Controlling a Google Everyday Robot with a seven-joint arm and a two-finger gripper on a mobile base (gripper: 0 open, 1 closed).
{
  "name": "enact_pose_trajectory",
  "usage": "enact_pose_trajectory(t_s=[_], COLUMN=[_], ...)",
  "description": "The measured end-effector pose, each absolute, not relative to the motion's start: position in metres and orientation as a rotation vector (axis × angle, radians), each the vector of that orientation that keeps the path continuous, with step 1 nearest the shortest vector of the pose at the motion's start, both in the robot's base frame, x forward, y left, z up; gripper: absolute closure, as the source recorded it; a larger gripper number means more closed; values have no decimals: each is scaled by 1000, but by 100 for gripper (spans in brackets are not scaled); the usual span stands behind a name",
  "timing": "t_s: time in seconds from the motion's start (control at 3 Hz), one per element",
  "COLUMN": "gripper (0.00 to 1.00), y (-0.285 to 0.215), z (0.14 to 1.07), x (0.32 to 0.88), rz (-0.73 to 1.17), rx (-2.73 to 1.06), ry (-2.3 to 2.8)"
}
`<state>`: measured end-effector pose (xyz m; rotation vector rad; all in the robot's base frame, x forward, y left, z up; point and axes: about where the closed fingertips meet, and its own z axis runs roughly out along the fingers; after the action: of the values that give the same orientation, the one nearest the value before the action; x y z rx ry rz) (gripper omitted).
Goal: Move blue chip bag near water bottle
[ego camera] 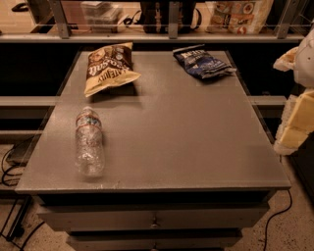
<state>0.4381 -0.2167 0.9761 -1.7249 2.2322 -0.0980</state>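
The blue chip bag (202, 62) lies flat at the far right of the grey table top (186, 142), its white lettering facing up. The water bottle (89, 142) lies on its side near the front left, with its neck pointing to the far side. The two are far apart, on a diagonal across the table. My gripper (296, 100) shows as pale white and yellow parts at the right edge of the view. It is beyond the table's right side, level with the middle of the table, and touches nothing.
A brown-and-yellow chip bag (109, 65) lies at the far left, behind the bottle. A railing and a shelf with boxes and bags (239, 14) run behind the table. Cables (10, 166) lie on the floor at the left. Drawers (154, 220) sit under the front edge.
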Motion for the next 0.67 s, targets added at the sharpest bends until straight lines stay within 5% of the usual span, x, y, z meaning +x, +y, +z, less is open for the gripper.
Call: enact_pose_trajectory(t_s=[0.67], gripper=[0], y=[-215], z=[980], x=[441], rz=[-81], rx=[-1710], ry=[2203])
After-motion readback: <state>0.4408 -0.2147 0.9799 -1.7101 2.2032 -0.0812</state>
